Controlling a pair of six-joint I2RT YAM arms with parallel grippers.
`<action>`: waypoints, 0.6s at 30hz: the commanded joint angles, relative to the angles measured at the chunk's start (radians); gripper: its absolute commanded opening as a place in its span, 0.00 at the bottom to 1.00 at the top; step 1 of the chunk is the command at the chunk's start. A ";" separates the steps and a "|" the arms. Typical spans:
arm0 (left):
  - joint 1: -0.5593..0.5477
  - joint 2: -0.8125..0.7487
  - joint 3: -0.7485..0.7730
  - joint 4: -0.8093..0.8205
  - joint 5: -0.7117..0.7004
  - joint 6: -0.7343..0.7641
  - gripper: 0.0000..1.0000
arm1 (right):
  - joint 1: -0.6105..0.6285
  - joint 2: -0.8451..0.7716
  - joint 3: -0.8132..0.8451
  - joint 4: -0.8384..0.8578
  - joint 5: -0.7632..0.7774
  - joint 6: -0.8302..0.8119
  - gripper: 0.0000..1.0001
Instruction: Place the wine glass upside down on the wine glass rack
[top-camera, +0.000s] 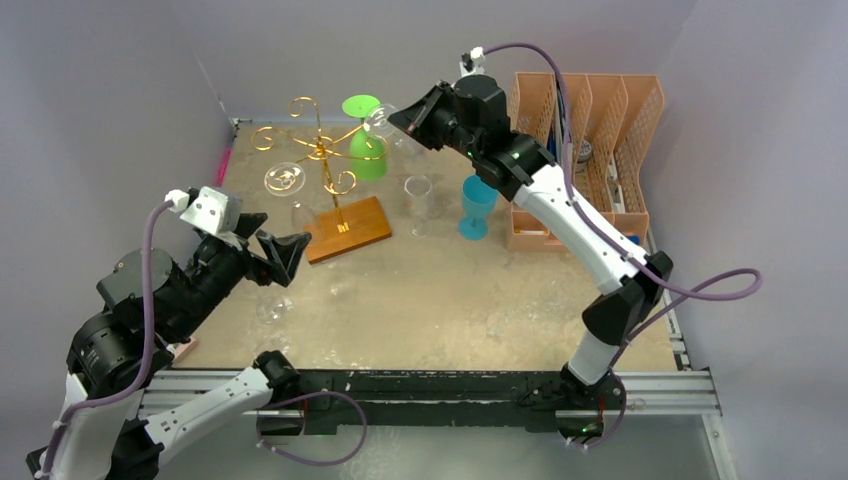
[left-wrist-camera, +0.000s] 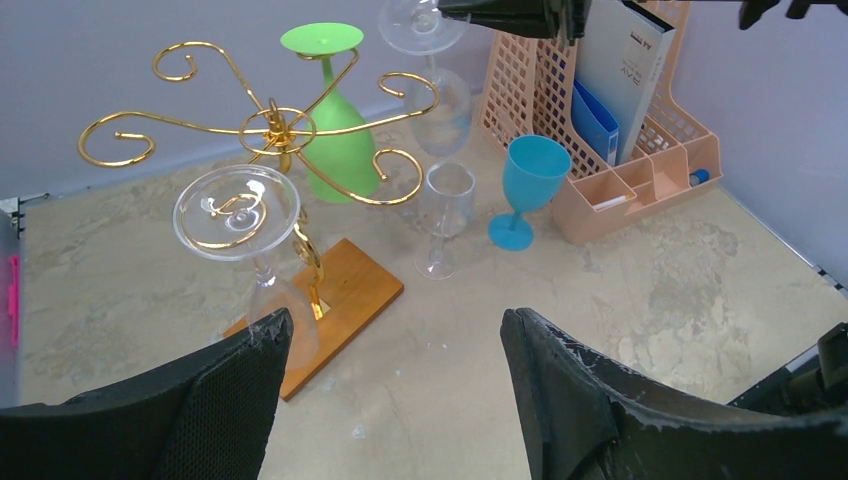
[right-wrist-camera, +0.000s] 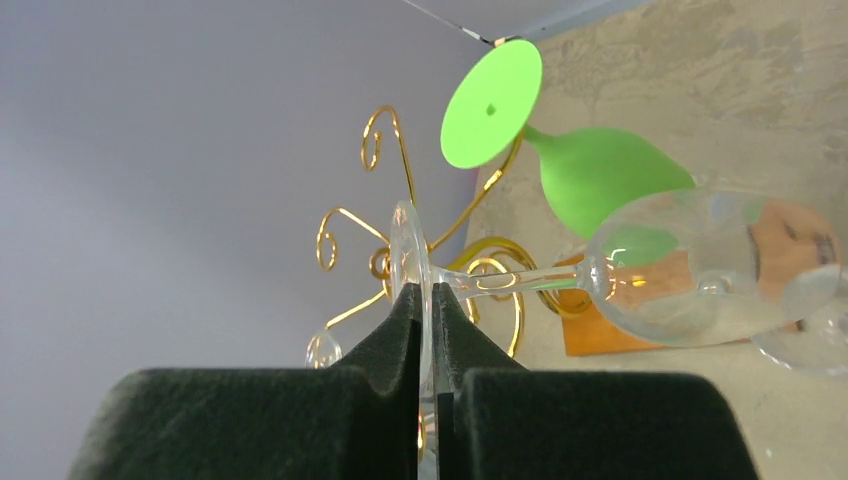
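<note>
The right wrist view shows the right claw (right-wrist-camera: 425, 300) grasping the wine glass (right-wrist-camera: 700, 270) by its foot; the left claw (left-wrist-camera: 395, 330) is released. There are 3 other clear glasses (left-wrist-camera: 237, 212), 1 green glass (left-wrist-camera: 340, 150), 1 blue glass (left-wrist-camera: 530, 175).

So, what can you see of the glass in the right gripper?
A clear, empty wine glass: round foot, thin stem, rounded bowl. It is held upside down, foot up. The right gripper is shut on the foot's rim. The glass is beside the green glass, at one curl of the gold rack. Whether it rests on that curl, I cannot tell.
</note>
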 joint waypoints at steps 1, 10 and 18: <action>-0.001 0.001 -0.009 0.021 -0.022 -0.004 0.76 | -0.007 0.050 0.101 0.124 -0.076 -0.019 0.00; -0.001 -0.002 -0.013 0.019 -0.035 -0.001 0.77 | -0.006 0.110 0.138 0.128 -0.165 0.034 0.00; -0.001 -0.005 -0.018 0.029 -0.051 -0.001 0.77 | -0.007 0.150 0.193 0.088 -0.247 0.105 0.00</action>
